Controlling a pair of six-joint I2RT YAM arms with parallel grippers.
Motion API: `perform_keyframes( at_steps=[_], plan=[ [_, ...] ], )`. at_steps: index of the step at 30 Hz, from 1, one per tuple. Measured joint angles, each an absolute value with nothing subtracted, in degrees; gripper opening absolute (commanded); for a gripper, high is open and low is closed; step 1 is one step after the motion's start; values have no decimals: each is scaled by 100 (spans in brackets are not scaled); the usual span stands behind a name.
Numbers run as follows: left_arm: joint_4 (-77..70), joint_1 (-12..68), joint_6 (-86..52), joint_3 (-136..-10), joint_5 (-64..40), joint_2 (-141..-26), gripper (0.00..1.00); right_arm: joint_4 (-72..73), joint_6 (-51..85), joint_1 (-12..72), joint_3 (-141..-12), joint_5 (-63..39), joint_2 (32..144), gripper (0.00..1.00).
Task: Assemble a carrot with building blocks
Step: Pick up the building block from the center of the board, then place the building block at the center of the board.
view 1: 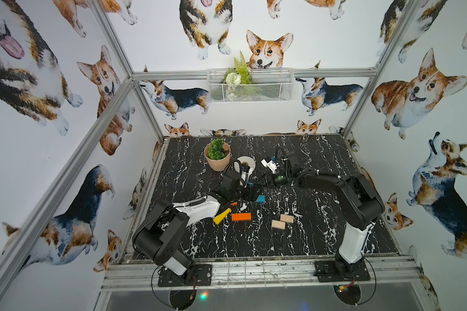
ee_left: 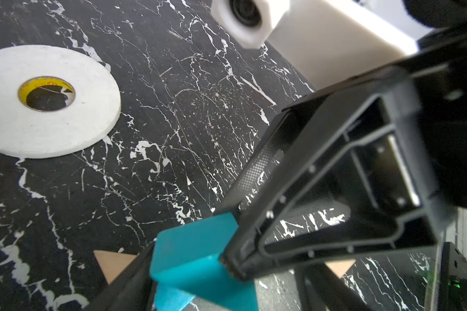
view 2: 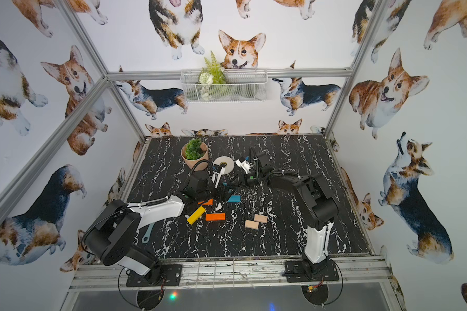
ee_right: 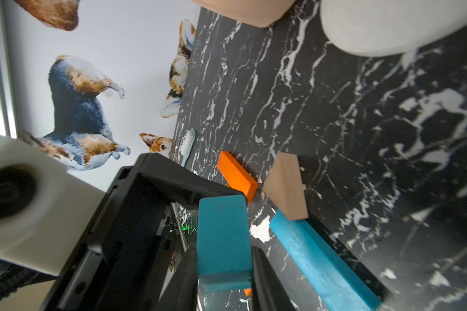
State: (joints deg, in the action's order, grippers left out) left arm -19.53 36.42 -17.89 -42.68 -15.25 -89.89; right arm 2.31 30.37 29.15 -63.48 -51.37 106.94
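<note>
My right gripper (ee_right: 224, 250) is shut on the teal triangle (ee_right: 223, 231), held just above the table mid-scene (view 1: 250, 184). Beside it lie the wood triangle (ee_right: 286, 188), set against one end of the teal bar (ee_right: 321, 258), and an orange block (ee_right: 236, 176). My left gripper (ee_left: 221, 269) stands open and wide around the same teal triangle (ee_left: 194, 255), one finger close against it. Nearer the front lie a yellow block (view 1: 221, 216), a second orange block (view 1: 241, 216) and two plain-wood rectangles (view 1: 286, 218) (view 1: 278, 224). The blocks are scattered and form no carrot column.
A potted plant (view 1: 217, 156) and a white tape roll (ee_left: 46, 102) sit just behind the grippers. A pale brush (view 2: 148, 234) lies near the left table edge under the left arm. A wire basket (view 1: 250, 86) hangs on the back wall.
</note>
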Motion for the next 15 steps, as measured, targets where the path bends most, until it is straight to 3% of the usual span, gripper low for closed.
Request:
perform_keyframes(
  at_steps=[15],
  plan=[
    [-1813,3645,-1756,-4268,-1514,-8884,79,-1087,2700,2794,-7168,-4952,11754,21]
  ],
)
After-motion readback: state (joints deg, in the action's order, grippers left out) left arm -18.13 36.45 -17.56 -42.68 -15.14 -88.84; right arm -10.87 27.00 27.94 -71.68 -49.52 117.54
